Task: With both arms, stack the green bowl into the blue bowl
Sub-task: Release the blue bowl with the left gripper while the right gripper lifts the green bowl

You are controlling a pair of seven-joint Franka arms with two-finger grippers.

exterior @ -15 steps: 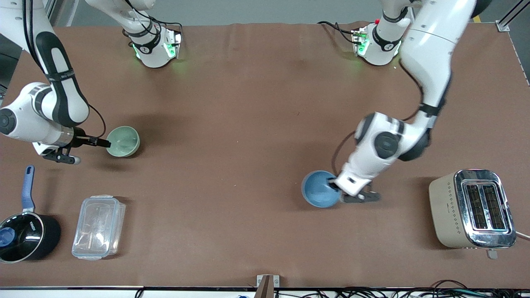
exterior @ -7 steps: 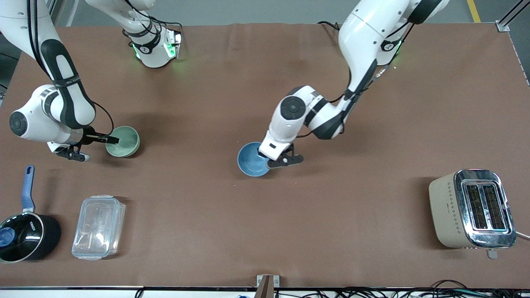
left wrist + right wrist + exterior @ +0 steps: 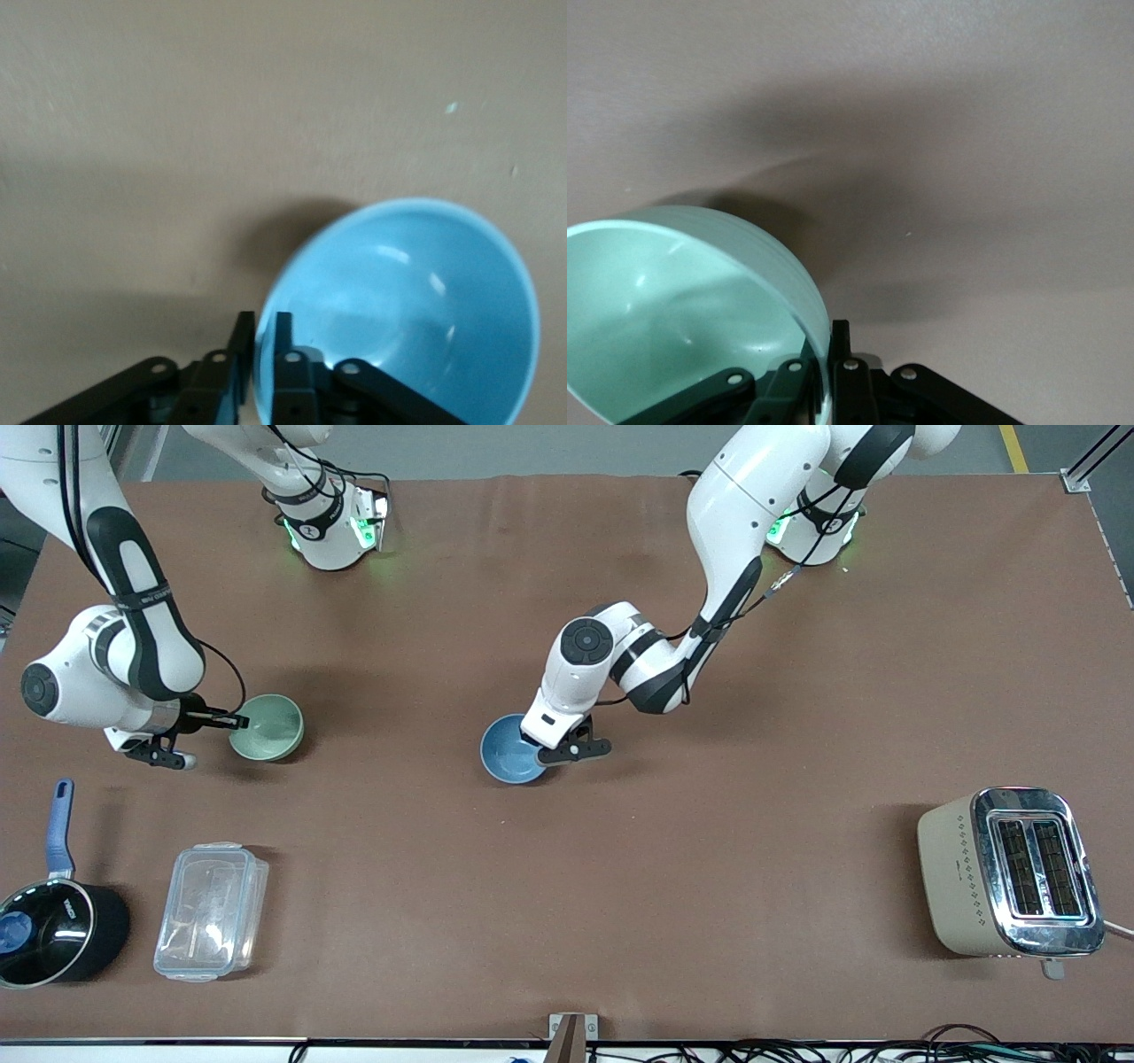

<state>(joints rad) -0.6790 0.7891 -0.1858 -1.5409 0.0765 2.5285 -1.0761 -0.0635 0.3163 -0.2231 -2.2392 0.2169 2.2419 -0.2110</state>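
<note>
The blue bowl (image 3: 508,753) is near the table's middle, with its rim in my left gripper (image 3: 537,751), which is opening. In the left wrist view the bowl (image 3: 416,305) has one finger inside its rim and one outside; my left gripper (image 3: 259,341) is releasing the rim. The green bowl (image 3: 270,729) is toward the right arm's end of the table, with my right gripper (image 3: 237,721) shut on its rim. In the right wrist view the green bowl (image 3: 673,310) has its rim between the fingers of my right gripper (image 3: 825,354).
A black saucepan with a blue handle (image 3: 44,921) and a clear plastic container (image 3: 211,911) sit nearer the front camera at the right arm's end. A beige toaster (image 3: 1010,872) stands at the left arm's end.
My left arm has carried the blue bowl from near the toaster toward the table's middle. My right gripper and the green bowl have shifted slightly.
</note>
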